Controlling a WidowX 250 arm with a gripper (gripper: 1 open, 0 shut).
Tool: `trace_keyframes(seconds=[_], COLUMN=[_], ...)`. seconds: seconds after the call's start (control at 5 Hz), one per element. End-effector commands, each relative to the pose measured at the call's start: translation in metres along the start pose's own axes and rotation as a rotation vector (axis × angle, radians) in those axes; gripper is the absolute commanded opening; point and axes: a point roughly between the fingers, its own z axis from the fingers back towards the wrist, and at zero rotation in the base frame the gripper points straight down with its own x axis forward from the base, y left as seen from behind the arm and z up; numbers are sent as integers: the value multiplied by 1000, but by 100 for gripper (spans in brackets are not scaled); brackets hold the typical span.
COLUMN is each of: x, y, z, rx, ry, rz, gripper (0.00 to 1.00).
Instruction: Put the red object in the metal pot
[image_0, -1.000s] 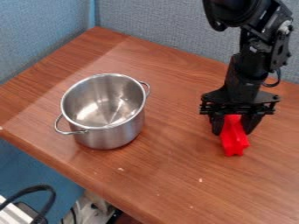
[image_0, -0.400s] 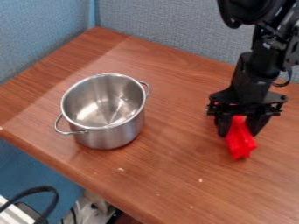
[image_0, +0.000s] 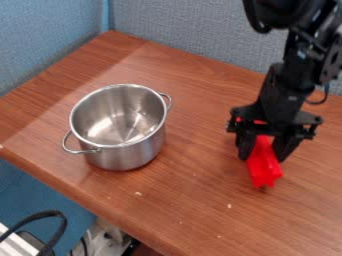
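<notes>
Pointing straight down at the right side of the camera view, the gripper (image_0: 271, 146) has its two black fingers (image_0: 247, 143) spread about halfway, and the upper end of the red object (image_0: 265, 165) sits between them. This red block hangs nearly upright, with a small tilt, and its lower end is just above the counter (image_0: 160, 75) or maybe touching it (I cannot tell which from this angle). It looks held by the fingers at its top part. A black robot arm (image_0: 297, 60) comes down from the upper right corner to the gripper.

At the left of the block, well apart from it, the metal pot (image_0: 120, 127) stands upright on the wooden counter. It is shiny and round, with straight sides, and nothing is seen inside it. One small loop handle (image_0: 71, 144) shows at its lower left side and another at the upper right rim. A blue wall panel (image_0: 174, 20) stands behind the counter, and some dark cables (image_0: 34, 232) lie on the floor at the lower left corner.
</notes>
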Motion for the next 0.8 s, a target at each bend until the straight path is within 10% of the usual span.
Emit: trace_keyframes(seconds=[0.0,0.2,0.6], x=[-3,-14,11], y=[6,0,37], z=[39,40,54], rx=[-7,-3,0], ry=[-47,-44,-36], rz=[-43,-49,-164], gripper=[0,0,0])
